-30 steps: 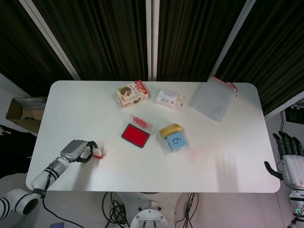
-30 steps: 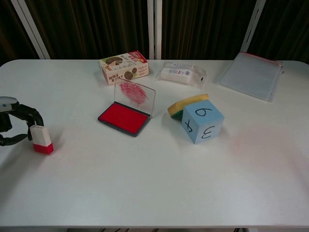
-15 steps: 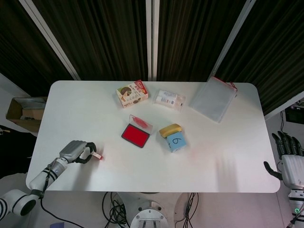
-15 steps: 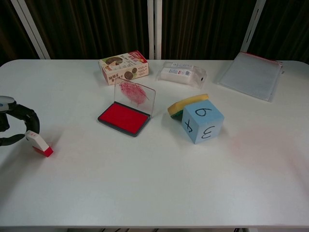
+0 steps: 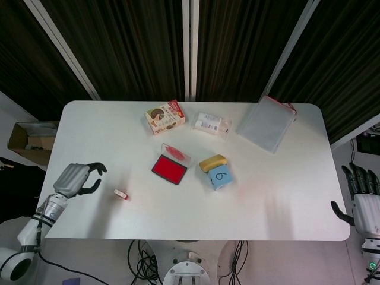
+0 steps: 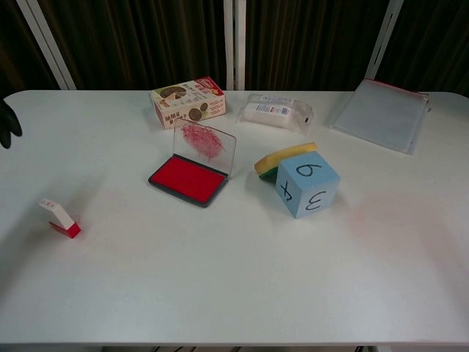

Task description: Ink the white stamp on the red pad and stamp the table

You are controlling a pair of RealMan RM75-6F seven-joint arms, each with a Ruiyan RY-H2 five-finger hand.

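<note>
White stamp [image 6: 59, 218]: tipped over on worktop [image 6: 234, 293], left front area, well apart from red pad [image 6: 188, 180]. Pad lid raised. Left robot hand [image 5: 76, 179]: holds nothing, fingers apart, beside stamp, not touching. Right robot hand [image 5: 361, 202]: off worktop edge, fingers extended, empty.

On the white table [image 6: 234, 293] you see the white stamp [image 6: 59, 218] lying tilted on its side, red base toward you, free of any hand; the red pad [image 6: 188, 179] sits well to its right, clear lid raised and ink-smeared; a dark fingertip of your left hand [image 6: 7, 123] shows at the left edge.
</note>
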